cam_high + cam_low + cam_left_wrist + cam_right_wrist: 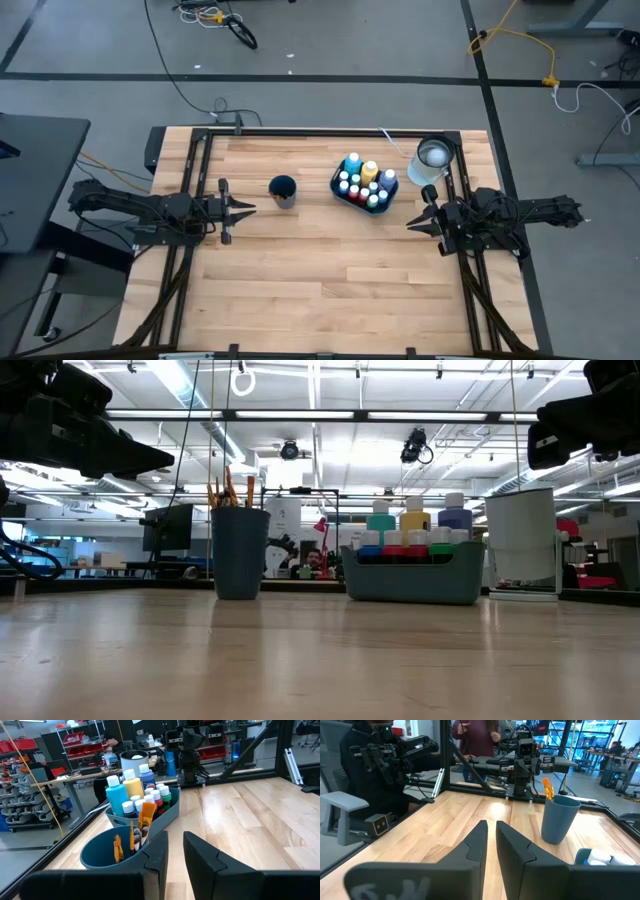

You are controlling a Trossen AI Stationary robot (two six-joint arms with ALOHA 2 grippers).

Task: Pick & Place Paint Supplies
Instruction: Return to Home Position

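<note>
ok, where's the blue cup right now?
In the high view the blue cup stands left of centre on the table, between the left gripper and the bin of paint bottles, with paintbrushes in it.

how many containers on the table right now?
3. Blue cup holding brushes, left of centre; dark bin of paint bottles to its right; white tub further right, at the table edge. None seems hidden.

One cup [238, 552], one bin [410, 582], one canister [520, 535]
</note>
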